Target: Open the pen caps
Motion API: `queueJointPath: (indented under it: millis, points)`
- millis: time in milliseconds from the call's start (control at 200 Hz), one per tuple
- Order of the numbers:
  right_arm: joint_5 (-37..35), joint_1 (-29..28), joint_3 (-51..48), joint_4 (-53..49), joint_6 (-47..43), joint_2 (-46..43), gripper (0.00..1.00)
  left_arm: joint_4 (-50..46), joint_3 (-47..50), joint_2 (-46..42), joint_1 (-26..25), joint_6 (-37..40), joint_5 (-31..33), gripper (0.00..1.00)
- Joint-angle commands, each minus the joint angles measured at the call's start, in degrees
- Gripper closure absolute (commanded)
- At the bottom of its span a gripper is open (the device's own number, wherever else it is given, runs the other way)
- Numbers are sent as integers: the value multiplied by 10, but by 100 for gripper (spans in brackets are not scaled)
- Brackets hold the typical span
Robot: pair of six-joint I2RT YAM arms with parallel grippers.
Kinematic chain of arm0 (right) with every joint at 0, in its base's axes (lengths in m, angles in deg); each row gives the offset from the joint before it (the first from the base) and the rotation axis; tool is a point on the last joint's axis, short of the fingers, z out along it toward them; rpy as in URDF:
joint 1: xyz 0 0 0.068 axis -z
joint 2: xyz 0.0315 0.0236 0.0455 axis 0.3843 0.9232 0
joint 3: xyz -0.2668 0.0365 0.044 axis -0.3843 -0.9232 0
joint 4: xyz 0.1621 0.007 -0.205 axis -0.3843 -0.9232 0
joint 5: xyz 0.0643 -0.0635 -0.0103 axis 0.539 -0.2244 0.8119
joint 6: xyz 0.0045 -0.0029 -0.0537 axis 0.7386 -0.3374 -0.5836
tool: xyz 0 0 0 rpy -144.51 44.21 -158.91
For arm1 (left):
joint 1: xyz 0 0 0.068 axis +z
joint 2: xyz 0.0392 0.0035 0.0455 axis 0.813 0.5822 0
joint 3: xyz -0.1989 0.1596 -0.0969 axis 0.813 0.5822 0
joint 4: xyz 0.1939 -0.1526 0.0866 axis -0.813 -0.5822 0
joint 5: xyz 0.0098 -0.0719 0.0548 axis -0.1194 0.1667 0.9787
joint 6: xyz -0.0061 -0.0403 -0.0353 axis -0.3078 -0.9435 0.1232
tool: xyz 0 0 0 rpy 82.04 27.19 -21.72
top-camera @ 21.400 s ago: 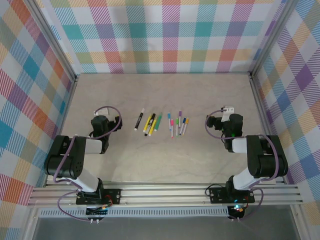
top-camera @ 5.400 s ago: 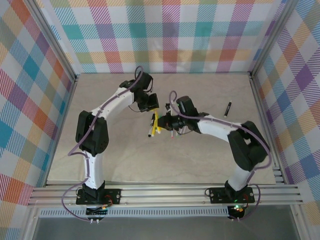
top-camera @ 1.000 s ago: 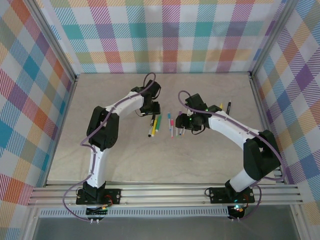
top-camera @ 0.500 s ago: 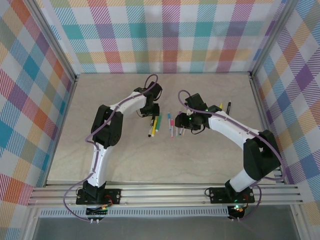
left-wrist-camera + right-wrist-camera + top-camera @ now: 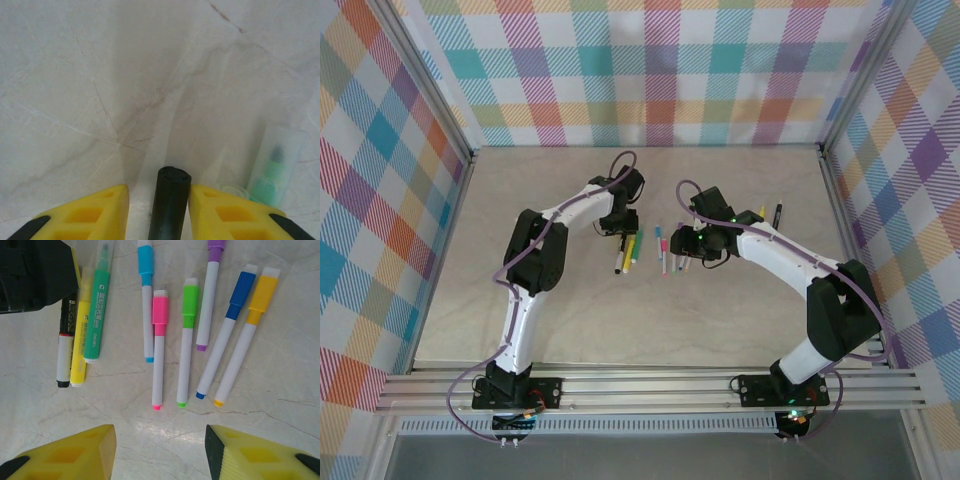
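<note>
Marble table [image 5: 150, 440] holds 6 slim capped white pens [image 5: 185, 360]

Left hand [image 5: 159, 200] low, narrowly parted; right hand [image 5: 160, 440] higher, spread.

Pale marble-look bench [image 5: 720, 320] with grey veining, boxed on 3 sides by pastel plaid walls [image 5: 660, 70]. Silver metal posts [image 5: 440, 100] at the corners, aluminium rails [image 5: 650, 388] along the near edge. Light flat, diffuse.
</note>
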Motion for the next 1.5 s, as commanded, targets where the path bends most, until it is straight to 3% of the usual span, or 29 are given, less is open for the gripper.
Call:
queueJointPath:
  millis: [0,185,425,575,835,1195,1495]
  points:
    - [10,-4,2,4,7,4,49,-30,1,14,-9,3,33,64]
    - [12,-4,4,6,8,8,49,-35,9,20,-13,1,57,69]
    - [18,-4,3,10,12,9,50,-36,12,29,-13,4,64,82]
    - [32,-4,2,22,16,13,50,-46,6,23,-9,12,74,100]
    - [79,-10,12,56,23,41,51,-87,-16,-28,16,34,86,100]
    - [213,-28,10,213,69,86,46,-63,-12,-128,32,13,-104,100]
    - [285,-48,25,332,123,134,36,-18,27,-168,27,-30,-178,100]
